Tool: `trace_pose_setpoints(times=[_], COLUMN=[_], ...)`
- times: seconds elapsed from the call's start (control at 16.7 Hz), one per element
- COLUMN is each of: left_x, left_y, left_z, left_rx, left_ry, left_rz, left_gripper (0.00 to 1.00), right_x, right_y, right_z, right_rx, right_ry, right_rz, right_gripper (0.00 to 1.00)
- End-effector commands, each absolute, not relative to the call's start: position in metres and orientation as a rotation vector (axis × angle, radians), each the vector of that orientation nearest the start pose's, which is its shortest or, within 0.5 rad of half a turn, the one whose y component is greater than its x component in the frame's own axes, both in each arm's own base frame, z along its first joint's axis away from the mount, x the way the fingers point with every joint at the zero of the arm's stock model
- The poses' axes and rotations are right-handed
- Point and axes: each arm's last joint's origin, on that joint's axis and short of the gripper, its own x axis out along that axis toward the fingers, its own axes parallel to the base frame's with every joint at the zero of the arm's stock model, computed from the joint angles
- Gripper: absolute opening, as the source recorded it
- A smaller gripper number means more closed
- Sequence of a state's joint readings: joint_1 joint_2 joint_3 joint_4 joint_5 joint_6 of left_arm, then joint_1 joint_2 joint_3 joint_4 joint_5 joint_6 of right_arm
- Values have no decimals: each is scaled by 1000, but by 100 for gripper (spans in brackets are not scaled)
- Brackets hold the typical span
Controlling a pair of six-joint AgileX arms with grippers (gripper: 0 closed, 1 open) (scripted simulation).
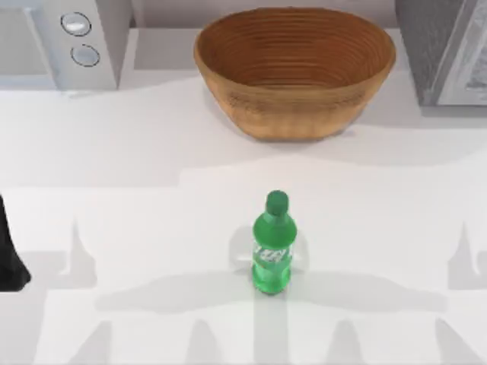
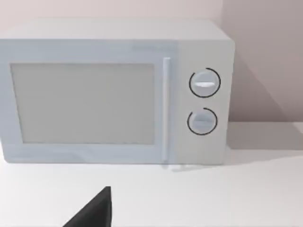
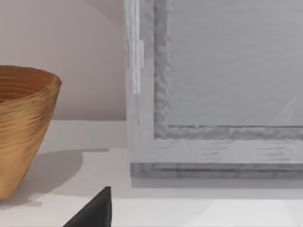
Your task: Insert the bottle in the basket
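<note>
Top view has the bottle (image 1: 273, 247) upright before the basket (image 1: 295, 70) — finger state: cannot tell.

Top cam sits above the table (image 1: 152, 175) looking down, taking in the bottle (image 1: 272, 247) mid-table and the basket (image 1: 295, 72) at the back. Left wrist cam sits low, facing the microwave (image 2: 116, 92) straight on from close by. Right wrist cam is low too, tight on a grey cabinet (image 3: 218, 90). It shares the basket with the top cam.
</note>
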State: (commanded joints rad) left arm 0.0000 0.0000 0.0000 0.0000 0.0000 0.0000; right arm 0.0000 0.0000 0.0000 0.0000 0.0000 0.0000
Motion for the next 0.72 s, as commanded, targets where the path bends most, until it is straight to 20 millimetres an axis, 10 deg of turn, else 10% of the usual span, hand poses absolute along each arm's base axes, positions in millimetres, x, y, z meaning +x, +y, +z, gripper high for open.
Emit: trace_pose_setpoints(times=[0.72], left_x=[138], left_y=[-33], left_z=[176], left_rx=[-1], left_ry=[-9], left_rz=[-182], left_gripper=[100], right_x=[106], right_y=[-1], right_z=[160], right_rx=[0], right_ry=[0], right_rz=[0], right_gripper=[100])
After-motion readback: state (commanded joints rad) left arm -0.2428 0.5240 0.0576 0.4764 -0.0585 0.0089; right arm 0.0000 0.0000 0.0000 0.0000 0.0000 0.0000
